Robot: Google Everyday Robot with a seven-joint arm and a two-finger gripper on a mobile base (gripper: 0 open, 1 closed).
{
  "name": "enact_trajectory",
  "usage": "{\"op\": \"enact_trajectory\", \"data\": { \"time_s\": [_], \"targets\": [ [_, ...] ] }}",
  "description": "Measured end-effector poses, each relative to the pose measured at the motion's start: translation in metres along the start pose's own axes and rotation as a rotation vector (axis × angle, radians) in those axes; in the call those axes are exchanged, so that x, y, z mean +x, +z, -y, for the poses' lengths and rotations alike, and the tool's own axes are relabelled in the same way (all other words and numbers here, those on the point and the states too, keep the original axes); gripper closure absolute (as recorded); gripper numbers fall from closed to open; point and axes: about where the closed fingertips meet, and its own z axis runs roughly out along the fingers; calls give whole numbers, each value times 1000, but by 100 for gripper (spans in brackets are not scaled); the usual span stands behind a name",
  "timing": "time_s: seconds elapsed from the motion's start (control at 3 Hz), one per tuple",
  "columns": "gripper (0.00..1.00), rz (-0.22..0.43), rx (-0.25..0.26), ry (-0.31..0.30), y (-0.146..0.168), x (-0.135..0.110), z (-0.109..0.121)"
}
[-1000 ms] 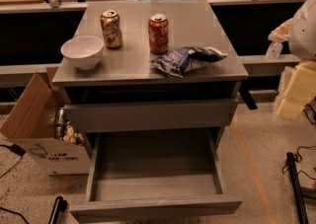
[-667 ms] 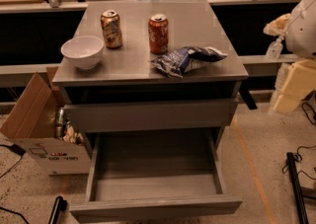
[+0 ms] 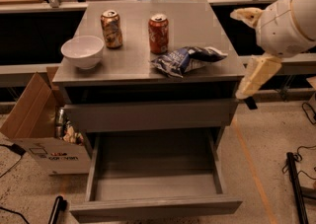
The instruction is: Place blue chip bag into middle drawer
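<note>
- At the right edge of frame: my gripper (image 3: 253, 45), fingers spread wide, holding nothing.
- Centre, on the cabinet top (image 3: 197, 20): blue chip bag (image 3: 187, 60), not yet grasped.
- Bottom: middle drawer (image 3: 153, 186), pulled open; pick and placement both remain.

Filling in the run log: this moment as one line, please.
hand: open, right of cabinet, holding nothing | blue chip bag: on cabinet top | middle drawer: pulled open | placed: not yet
</note>
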Motion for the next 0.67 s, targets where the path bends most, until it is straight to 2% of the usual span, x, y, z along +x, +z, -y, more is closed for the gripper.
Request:
{"op": "enact_trajectory", "data": {
  "time_s": [0.33, 0.67],
  "targets": [
    [0, 59, 2, -69, 7, -11, 1],
    [0, 59, 2, -69, 7, -11, 1]
  ]
}}
